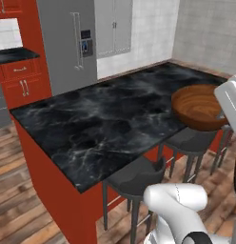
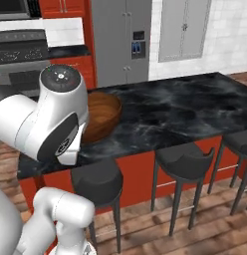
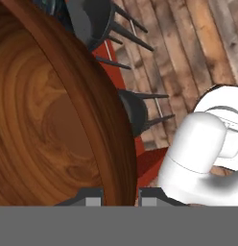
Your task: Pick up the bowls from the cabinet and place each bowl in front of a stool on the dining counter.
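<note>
Bowl — rim pinched between closed gripper jaws, hanging over the dining counter edge, directly above a stool.

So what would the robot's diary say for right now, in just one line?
step: carrying bowl | gripper: shut on bowl rim | bowl: over dining counter edge, above stools | not yet released

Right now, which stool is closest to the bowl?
The stool at the counter's left end in the right base view. The bowl hangs over the edge just above it; the other stools sit farther right.
</note>
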